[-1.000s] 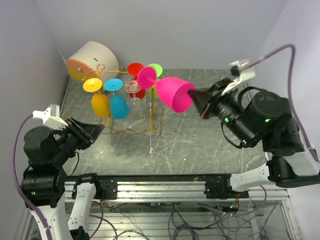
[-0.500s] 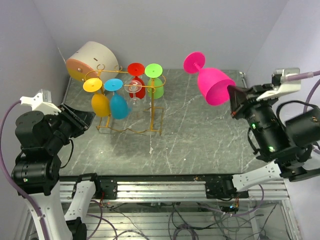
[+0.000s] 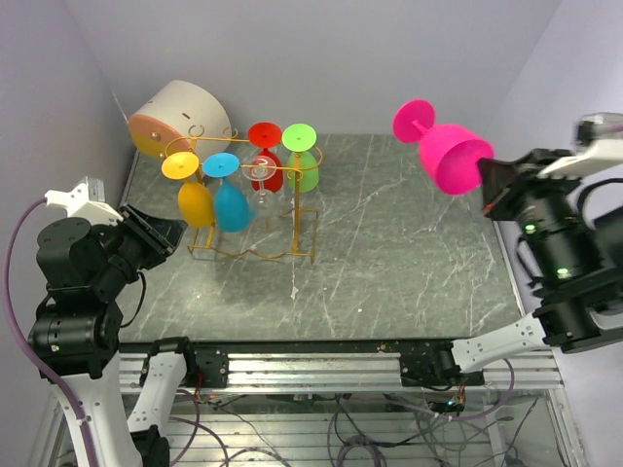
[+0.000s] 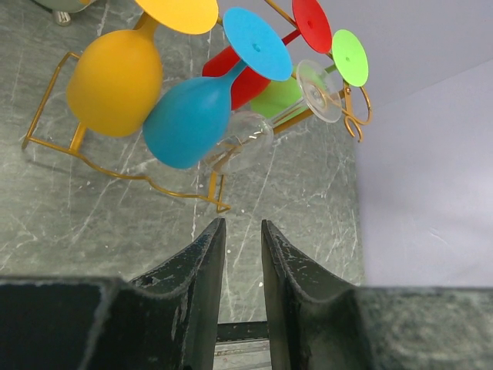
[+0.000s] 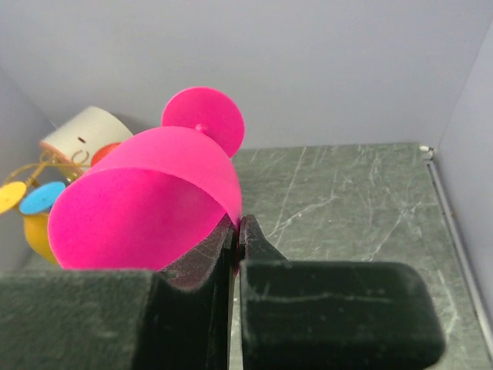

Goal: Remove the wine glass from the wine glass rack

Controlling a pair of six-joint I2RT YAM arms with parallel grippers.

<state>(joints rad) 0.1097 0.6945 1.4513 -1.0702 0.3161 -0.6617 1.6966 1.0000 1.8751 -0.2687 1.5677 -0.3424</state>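
Note:
A pink wine glass point(image 3: 451, 156) hangs tilted in the air above the table's right side, foot towards the back wall. My right gripper point(image 3: 487, 181) is shut on its rim; in the right wrist view the fingers point(image 5: 237, 225) pinch the wall of the pink wine glass point(image 5: 146, 200). The gold wire wine glass rack point(image 3: 295, 222) stands at the left back, well apart from the pink glass. My left gripper point(image 3: 175, 232) hovers just left of the wine glass rack point(image 4: 356, 123). Its jaws point(image 4: 240, 225) are open by a narrow gap with nothing between them.
On the rack hang a yellow glass point(image 3: 195, 202), a blue glass point(image 3: 232, 206), a clear glass point(image 3: 261, 180), a red glass point(image 3: 265, 136) and a green glass point(image 3: 302, 170). A white-and-orange drum point(image 3: 180, 112) lies in the back left corner. Walls close in behind and on both sides.
My right arm has carried the pink glass from beside the rack out to the right and upward. The left arm has drawn back a little from the rack.

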